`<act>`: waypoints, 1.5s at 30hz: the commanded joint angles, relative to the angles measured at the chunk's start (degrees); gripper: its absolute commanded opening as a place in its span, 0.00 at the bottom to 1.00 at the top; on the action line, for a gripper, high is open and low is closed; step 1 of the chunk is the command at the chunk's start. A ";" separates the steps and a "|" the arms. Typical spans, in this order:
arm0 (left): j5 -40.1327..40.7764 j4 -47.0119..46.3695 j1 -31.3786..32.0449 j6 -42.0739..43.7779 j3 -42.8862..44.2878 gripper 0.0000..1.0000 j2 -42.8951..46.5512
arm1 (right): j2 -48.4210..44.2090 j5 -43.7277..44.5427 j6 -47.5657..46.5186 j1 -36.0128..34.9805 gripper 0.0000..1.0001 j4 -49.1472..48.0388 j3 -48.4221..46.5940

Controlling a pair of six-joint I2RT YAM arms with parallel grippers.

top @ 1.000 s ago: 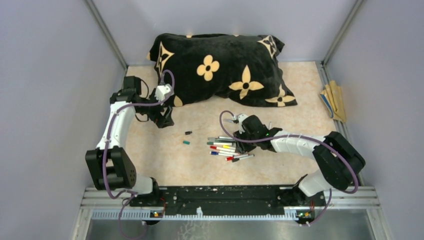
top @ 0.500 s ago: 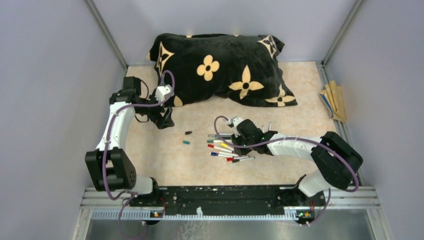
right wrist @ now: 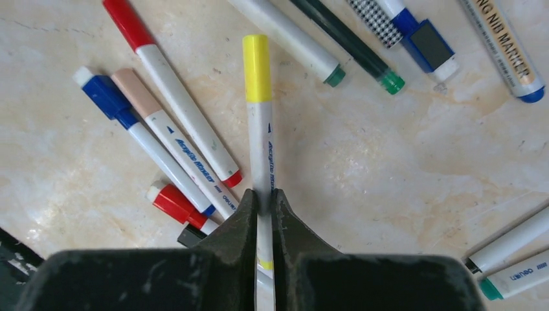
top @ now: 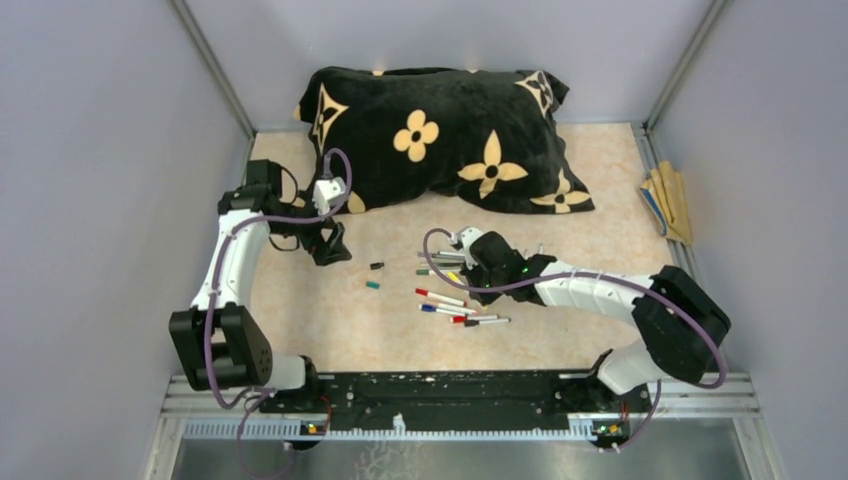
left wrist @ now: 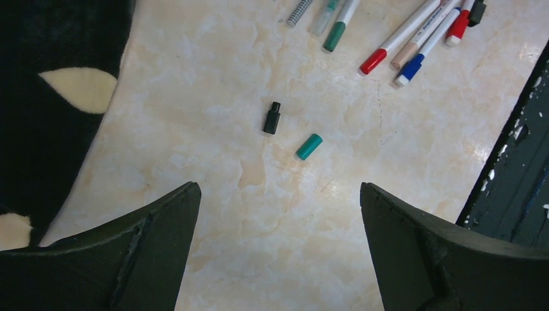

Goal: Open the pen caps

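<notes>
We see a tan table with marble swirls. A big black pillow with tan flowers lies at the back. In the middle lies a bunch of pens, a yellow pen among them. To their left lie a small black cap and a small green cap, near each other but not touching. Some folded tan cloths lie at the right edge.

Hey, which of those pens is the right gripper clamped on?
The yellow-capped pen: the right gripper pinches its white barrel, while the other pens lie loose on the table.
</notes>
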State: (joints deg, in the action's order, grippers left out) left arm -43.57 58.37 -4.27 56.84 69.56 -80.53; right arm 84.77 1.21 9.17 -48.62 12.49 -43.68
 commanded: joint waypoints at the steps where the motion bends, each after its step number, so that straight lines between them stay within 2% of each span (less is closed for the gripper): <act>1: -8.47 2.19 -0.12 8.18 -3.51 0.99 4.04 | -5.60 -0.90 -1.29 -0.51 0.00 2.21 -3.89; 6: -15.11 4.16 0.57 18.19 -6.56 0.97 5.89 | -7.89 -6.99 0.21 -0.49 0.00 3.39 -6.30; 10: -17.33 5.31 2.34 26.79 -7.89 0.98 8.10 | -6.28 -16.12 3.83 -0.45 0.00 3.84 -11.76; 12: -14.78 4.09 4.84 30.19 -8.67 0.98 10.45 | -4.40 -21.61 6.13 -0.39 0.00 3.58 -14.61; 17: -3.65 -3.97 15.91 35.40 -12.42 0.99 18.00 | 1.64 -32.27 11.28 -0.42 0.00 3.09 -20.36; 20: 0.56 -9.21 20.27 37.79 -14.83 0.98 20.68 | 4.08 -35.79 12.69 -0.48 0.00 2.70 -22.65; 24: 5.32 -9.22 24.43 41.05 -15.43 0.95 20.19 | 5.77 -38.71 14.14 -0.47 0.00 1.64 -24.39; 31: 11.98 -7.96 28.70 43.34 -18.37 0.78 19.93 | 6.55 -41.90 17.05 -0.42 0.00 -1.40 -24.76; 36: 12.55 -8.21 30.22 41.51 -18.17 0.65 19.94 | 7.20 -42.14 18.29 -0.43 0.00 -2.64 -25.39; 42: 13.99 -10.23 30.76 38.11 -18.17 0.40 19.52 | 7.65 -41.51 19.91 -0.42 0.00 -4.71 -25.12; 45: 13.12 -10.37 31.15 36.17 -17.72 0.20 19.63 | 7.86 -41.44 21.62 -0.46 0.00 -7.39 -24.42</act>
State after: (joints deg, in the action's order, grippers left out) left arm -29.50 48.82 26.13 95.20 51.35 -60.86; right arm 91.70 -39.59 28.45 -48.64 10.63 -66.11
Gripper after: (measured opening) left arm 0.304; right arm 0.003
